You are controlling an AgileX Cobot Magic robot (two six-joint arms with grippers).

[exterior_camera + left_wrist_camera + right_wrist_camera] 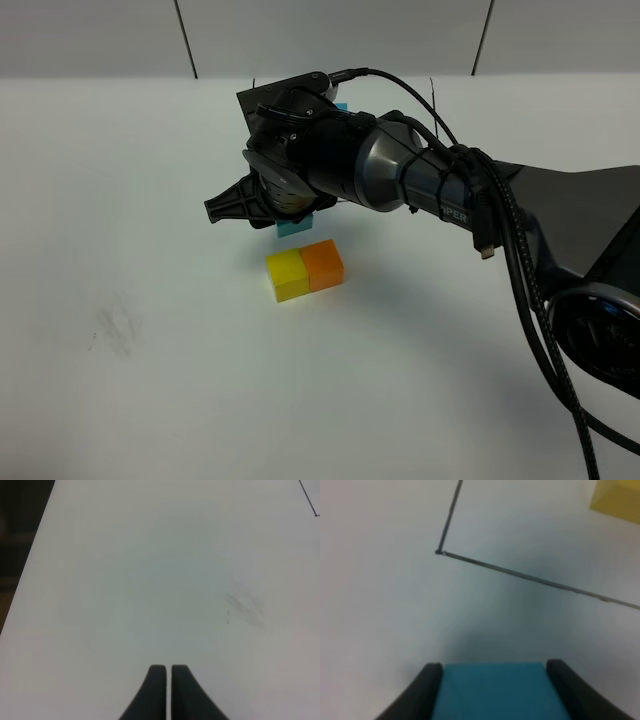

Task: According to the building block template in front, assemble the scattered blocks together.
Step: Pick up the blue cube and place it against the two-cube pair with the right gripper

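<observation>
One blue cube (492, 690) clamped in right jaws, yellow cube (287, 274) touching orange cube (324, 264)

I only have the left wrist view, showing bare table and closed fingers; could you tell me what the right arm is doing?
Observer: The right gripper is shut on the light blue cube.
Operator: Where are the other loose cubes, please?
Observer: The yellow cube and orange cube sit touching, side by side, on the table.
Operator: And the blue one relative to them?
Observer: It is just behind the pair, under the arm.
</observation>
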